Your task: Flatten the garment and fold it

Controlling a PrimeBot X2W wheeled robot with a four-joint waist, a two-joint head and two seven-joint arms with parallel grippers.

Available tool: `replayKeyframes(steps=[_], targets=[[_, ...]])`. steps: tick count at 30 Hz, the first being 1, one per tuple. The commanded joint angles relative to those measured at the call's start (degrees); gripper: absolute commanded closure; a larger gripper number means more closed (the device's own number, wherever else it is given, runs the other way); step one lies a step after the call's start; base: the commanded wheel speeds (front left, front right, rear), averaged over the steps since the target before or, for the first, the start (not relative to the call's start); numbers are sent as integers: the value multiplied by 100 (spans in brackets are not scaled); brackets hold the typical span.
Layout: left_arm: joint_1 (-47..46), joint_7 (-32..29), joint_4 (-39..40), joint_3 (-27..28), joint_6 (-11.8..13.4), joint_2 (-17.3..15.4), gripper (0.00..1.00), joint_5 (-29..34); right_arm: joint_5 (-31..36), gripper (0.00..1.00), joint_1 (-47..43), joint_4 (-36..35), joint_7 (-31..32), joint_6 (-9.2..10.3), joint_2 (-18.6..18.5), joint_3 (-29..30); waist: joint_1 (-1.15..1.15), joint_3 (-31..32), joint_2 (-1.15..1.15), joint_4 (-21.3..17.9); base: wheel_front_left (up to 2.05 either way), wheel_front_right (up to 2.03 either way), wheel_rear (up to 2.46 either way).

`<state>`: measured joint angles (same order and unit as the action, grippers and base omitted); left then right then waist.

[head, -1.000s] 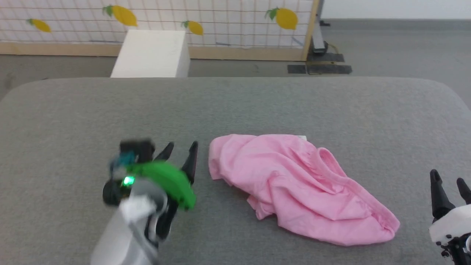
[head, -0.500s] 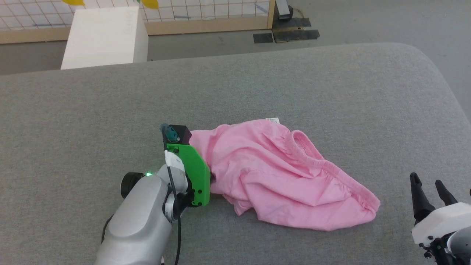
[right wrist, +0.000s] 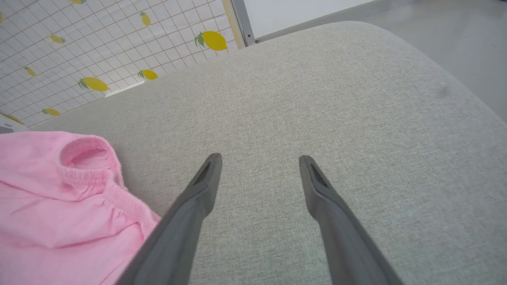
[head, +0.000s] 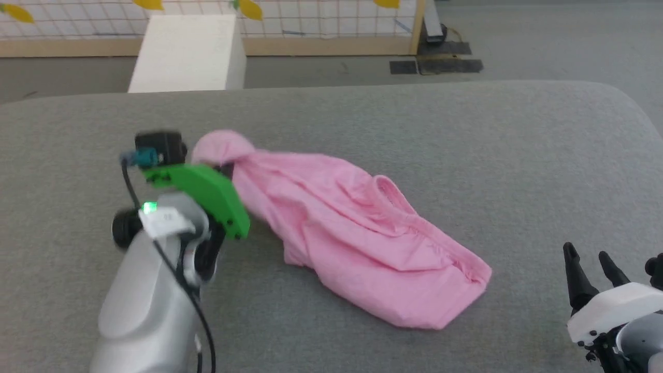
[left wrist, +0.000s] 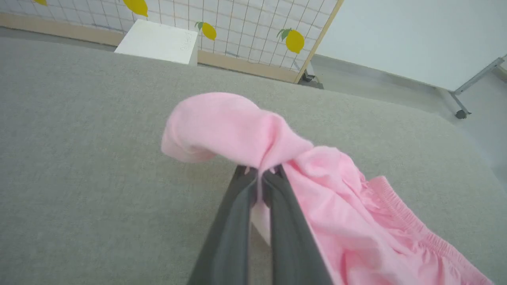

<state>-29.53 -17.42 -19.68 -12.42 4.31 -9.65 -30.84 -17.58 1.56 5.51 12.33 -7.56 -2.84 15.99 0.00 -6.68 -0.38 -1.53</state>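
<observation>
Left end effector (left wrist: 260, 174): fingers pressed together on a fold of the garment (head: 352, 233), a rounded bunch of pink cloth puffing out past the tips (a thin strip of fabric shows between the fingers in the left wrist view). Green bracket (head: 207, 191) and small black camera (head: 158, 147) on its wrist.

Right end effector (head: 588, 259): fingers spread, nothing between them, above the bare surface (head: 466, 134) by the near right corner, apart from the garment.

Garment: light pink shorts, rumpled, lying aslant across the middle of the surface. The pinched end is raised toward the left edge and the broad end points to the near right corner. Gathered elastic waistband (right wrist: 85, 174) along its right side, partly standing open in a loop.

Surface: grey woven cover, rounded corners.

Beyond the far edge: white box (head: 186, 52), lemon-printed grid screen (head: 321, 20).
</observation>
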Motion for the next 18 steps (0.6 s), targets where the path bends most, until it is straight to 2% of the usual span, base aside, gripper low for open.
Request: replayKeyframes(steps=[1,5,6,7,10,13,18], targets=[[482,-79,65,-13,112,-35,100,-52,21,0,93,17,12,8,-4,-34,0,173,38,242,0,0,0],[1430,-389,87,-89,257,80,100,-257,-8,0,68,66,23,8,-4,-97,0,221,38,405,0,0,0],[1725,-473,65,-147,251,193,77,-378,-6,0,50,86,34,8,-4,-132,0,233,38,484,0,0,0],[1800,-445,79,-132,252,243,0,-440,-1,0,45,86,33,8,-4,-145,0,239,38,516,0,0,0],[1879,-169,241,7,193,363,0,-648,47,0,51,6,-6,8,-4,-239,0,264,38,649,0,0,0],[1855,406,595,259,88,339,0,-697,96,0,149,-98,64,8,-4,-488,0,277,38,729,0,0,0],[2031,1987,1043,537,79,-53,0,20,151,0,692,-59,554,8,-4,-1293,0,213,38,831,0,0,0]])
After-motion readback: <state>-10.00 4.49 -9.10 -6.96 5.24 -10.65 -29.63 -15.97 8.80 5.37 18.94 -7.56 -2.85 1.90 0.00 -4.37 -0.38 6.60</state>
